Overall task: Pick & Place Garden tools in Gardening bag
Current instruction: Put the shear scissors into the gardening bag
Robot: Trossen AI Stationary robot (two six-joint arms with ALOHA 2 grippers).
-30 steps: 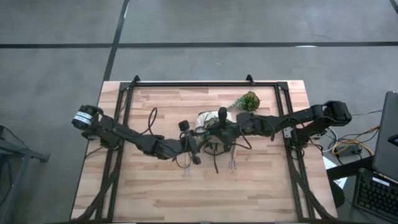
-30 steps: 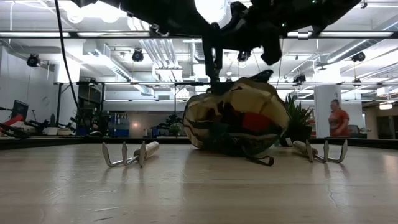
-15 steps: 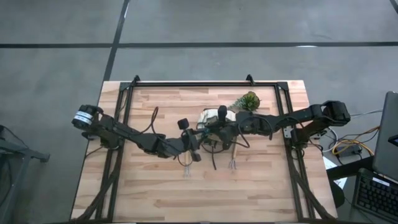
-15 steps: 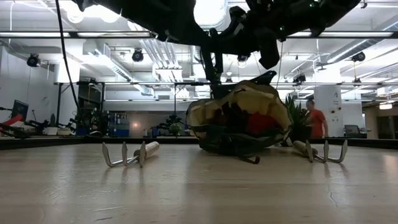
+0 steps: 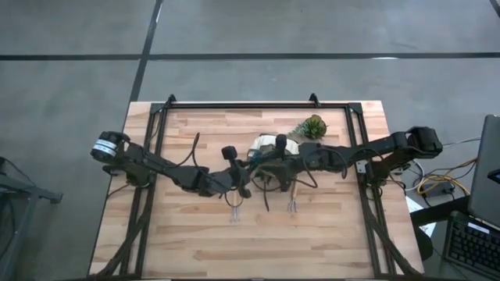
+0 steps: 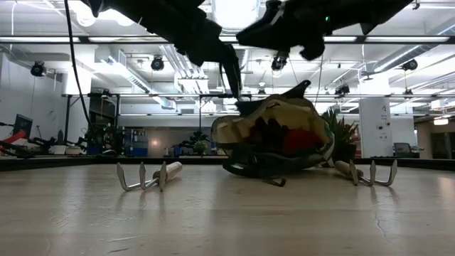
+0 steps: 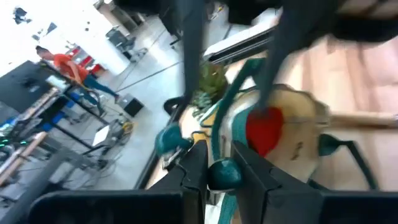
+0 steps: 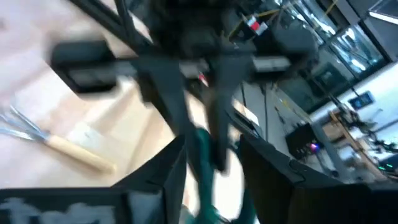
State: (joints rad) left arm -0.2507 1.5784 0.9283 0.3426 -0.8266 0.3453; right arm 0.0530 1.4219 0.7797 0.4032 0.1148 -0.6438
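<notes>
The tan gardening bag (image 6: 274, 139) with green trim lies tipped at mid-table, its mouth toward the near edge, and also shows in the high view (image 5: 269, 147). A red piece (image 6: 295, 139) and dark shapes sit inside it. My left gripper (image 5: 238, 178) is at the bag's left and my right gripper (image 5: 269, 162) is over the bag. The left is closing on a green handle and the right is opening around a green strap. Two wooden-handled rakes (image 5: 234, 209) (image 5: 293, 201) lie flat on the table near the bag. I cannot make out any pruning shears. My left gripper pinches a green bag handle (image 7: 224, 175) between its two fingers. Its fingers (image 6: 233, 75) slant down from the left onto the bag's raised upper rim (image 6: 245, 107). The bag hangs tilted from there, its lower side on the table. My right gripper has a green strap (image 8: 204, 149) of the bag between its two fingers. It comes from above on the right. The view is blurred, so which part of the strap it has cannot be told.
A small green plant (image 5: 311, 126) stands just beyond the bag on the far right. In the low view the rakes (image 6: 146, 176) (image 6: 370, 173) lie either side of the bag, tines up. A dark frame (image 5: 234, 105) borders the table.
The bag has sunk a little and its mouth has settled lower while my left gripper closes on its handle and my right gripper opens around its strap. My left gripper has shifted slightly toward the table's left edge. The rakes have not moved.
</notes>
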